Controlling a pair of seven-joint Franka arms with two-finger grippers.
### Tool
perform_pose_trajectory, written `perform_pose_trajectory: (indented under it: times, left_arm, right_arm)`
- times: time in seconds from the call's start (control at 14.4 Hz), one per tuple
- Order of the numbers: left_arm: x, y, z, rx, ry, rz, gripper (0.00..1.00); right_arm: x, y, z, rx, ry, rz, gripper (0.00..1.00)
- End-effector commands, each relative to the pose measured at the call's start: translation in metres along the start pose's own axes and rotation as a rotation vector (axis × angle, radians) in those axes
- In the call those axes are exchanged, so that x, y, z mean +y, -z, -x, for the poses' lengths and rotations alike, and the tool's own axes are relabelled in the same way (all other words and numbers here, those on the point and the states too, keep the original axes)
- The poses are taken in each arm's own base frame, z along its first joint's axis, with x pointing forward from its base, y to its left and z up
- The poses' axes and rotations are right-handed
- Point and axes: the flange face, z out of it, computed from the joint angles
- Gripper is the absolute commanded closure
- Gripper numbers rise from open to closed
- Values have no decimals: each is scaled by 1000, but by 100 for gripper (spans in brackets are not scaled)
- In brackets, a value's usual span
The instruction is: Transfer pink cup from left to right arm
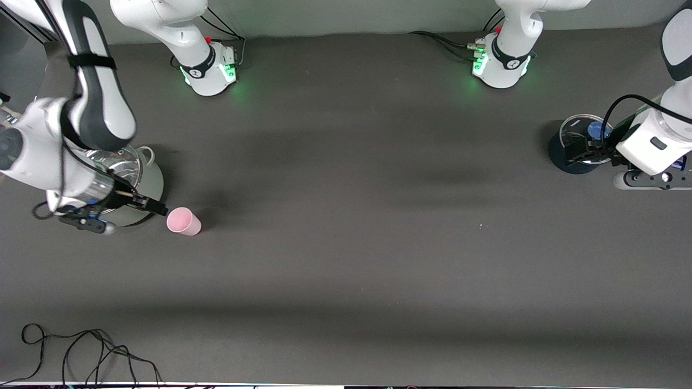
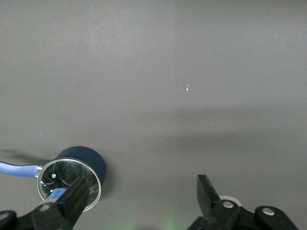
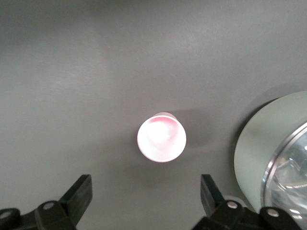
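Now the pink cup (image 1: 184,221) stands upright on the table (image 1: 351,216), free below the wide-open right gripper (image 3: 146,194), while the left gripper (image 2: 141,196) waits spread wide over a dark lidded pot (image 2: 76,175).

No readable text, label, brand name or number appears on any object; the small dark marks on the collars of the arm bases (image 1: 208,73) are illegible.

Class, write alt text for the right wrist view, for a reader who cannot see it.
A pink cup stands upright on the dark table, seen from above between the fingers of the open right gripper, which do not touch it. A pale green pot with a shiny steel rim sits beside the cup.
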Motion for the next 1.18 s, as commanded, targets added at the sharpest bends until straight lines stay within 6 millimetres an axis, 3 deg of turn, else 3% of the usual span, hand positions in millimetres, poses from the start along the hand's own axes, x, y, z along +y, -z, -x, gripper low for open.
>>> perform_pose_trajectory:
  times: [0.0, 0.42, 0.9, 1.11]
  left_arm:
    - [0, 7, 0, 16, -9, 9, 0]
    - [0, 4, -2, 11, -20, 8, 0]
    - [-3, 2, -7, -1, -55, 0, 0]
    - [-1, 2, -8, -4, -60, -9, 0]
  right_arm:
    - [-4, 46, 5, 12, 36, -7, 0]
    - [-5, 120, 20, -10, 68, 43, 0]
    - [-3, 183, 40, 11, 90, 47, 0]
    - [3, 191, 37, 2, 81, 50, 0]
